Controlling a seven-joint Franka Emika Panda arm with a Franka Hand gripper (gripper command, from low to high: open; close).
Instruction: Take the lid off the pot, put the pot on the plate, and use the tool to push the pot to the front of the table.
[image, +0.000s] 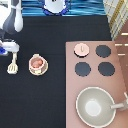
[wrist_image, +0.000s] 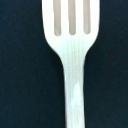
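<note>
Two steps look finished from the exterior view: the small pale-pink round lid (image: 82, 48) with its tiny knob lies on the pinkish-brown stove counter (image: 121, 75) beside the black burners (image: 103, 51), and the small pale-pink pot (image: 37, 62) with a reddish inside sits on the flat cream-tan plate (image: 38, 69), on the wide black table (image: 55, 95) toward the exterior view's left. Just beside them, further left, lies the cream-white slotted spatula tool (image: 12, 66), and the gripper (image: 10, 50) hangs directly above its upper end at the left edge; I cannot tell how it is set. A large grey sink (image: 96, 105) sits at the bottom right. One thing fills the wrist view: the tool (wrist_image: 73, 75), slots and handle centred on black. A likely risk is an off-centre grasp letting the thin handle twist, or a descent nudging it toward the plate.
</note>
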